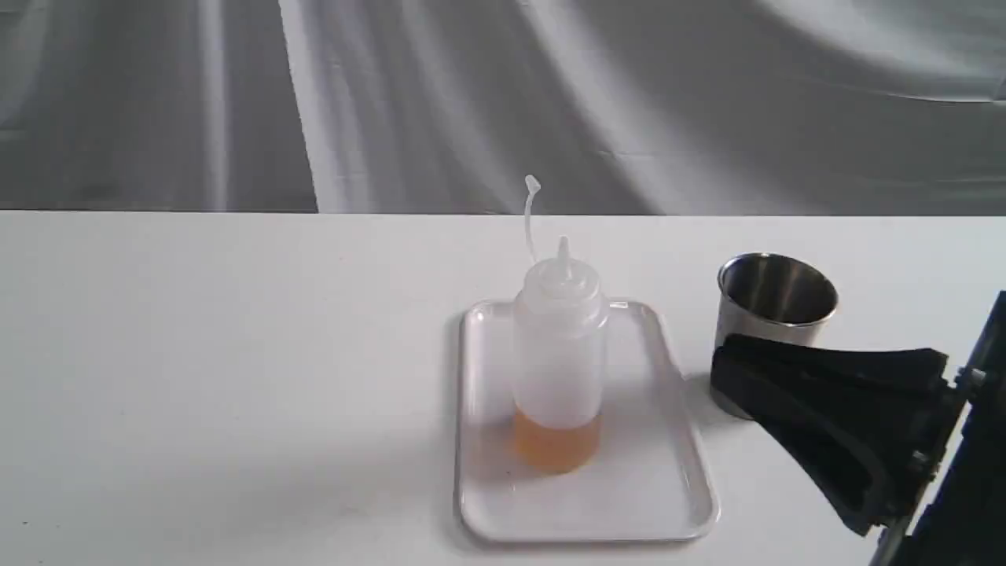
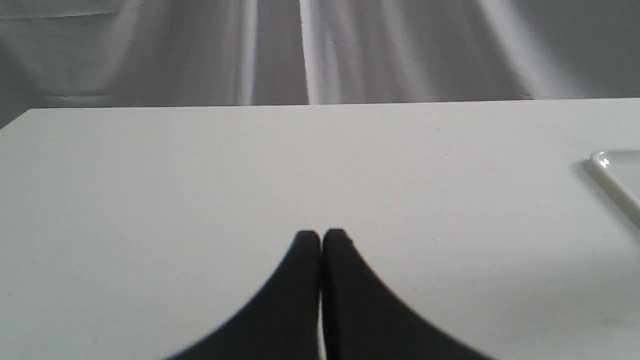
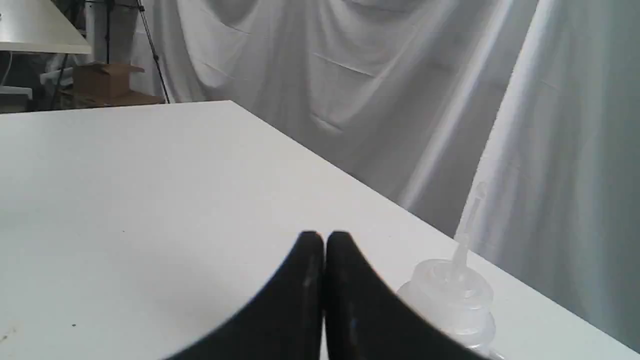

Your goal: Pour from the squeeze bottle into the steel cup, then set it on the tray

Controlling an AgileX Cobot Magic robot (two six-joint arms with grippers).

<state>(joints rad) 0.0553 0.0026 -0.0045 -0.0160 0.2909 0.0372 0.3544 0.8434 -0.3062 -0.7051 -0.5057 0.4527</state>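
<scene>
Probably light and squashy, the squeeze bottle point(image 1: 559, 354) on the tray point(image 1: 656, 491) wants a mid-body hold; right gripper point(image 1: 721, 368) clenched, empty.

The squeeze bottle point(image 1: 559, 354) stands upright on the tray point(image 1: 652, 503), which lies on the surface point(image 1: 236, 354). The steel cup point(image 1: 774, 295) stands just right of the tray, beside its far half. The right tool point(image 1: 727, 369) is in front of the steel cup.
</scene>
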